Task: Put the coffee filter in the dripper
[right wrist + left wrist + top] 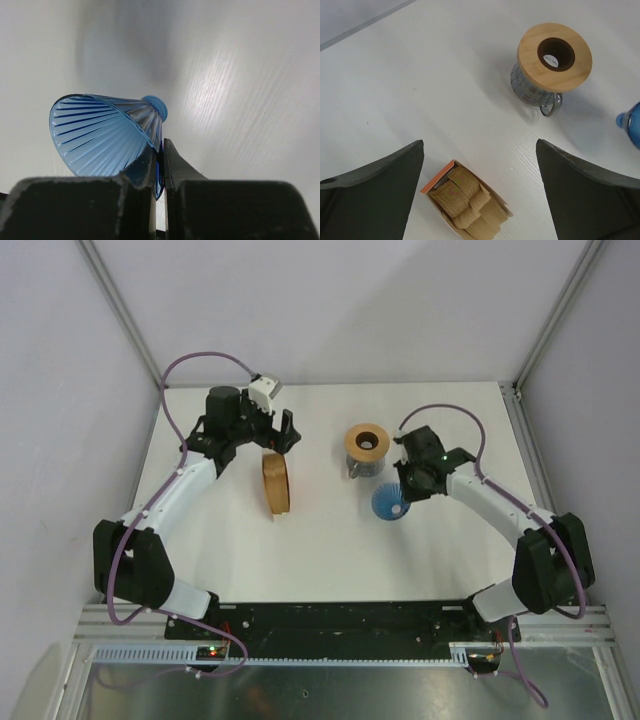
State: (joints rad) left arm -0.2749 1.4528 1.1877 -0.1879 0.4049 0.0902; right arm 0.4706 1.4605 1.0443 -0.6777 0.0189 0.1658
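Just beside glass jug (362, 469): blue dripper (102, 135), mouth up but tilted, wall pinched tight in R gripper (161, 150). Left of jug: L gripper (277, 432) wide open over filter stack (277, 483). No single coffee filter pulled yet; placing still to do.

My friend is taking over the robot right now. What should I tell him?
Left gripper: open, holding nothing, above the filter stack.
Right gripper: shut on the wall of the blue dripper, which is held mouth up beside the glass jug. The wooden collar sits on the jug.
Done: dripper gripped.
Left: probably seat the dripper, then take one filter from the stack and put it in.
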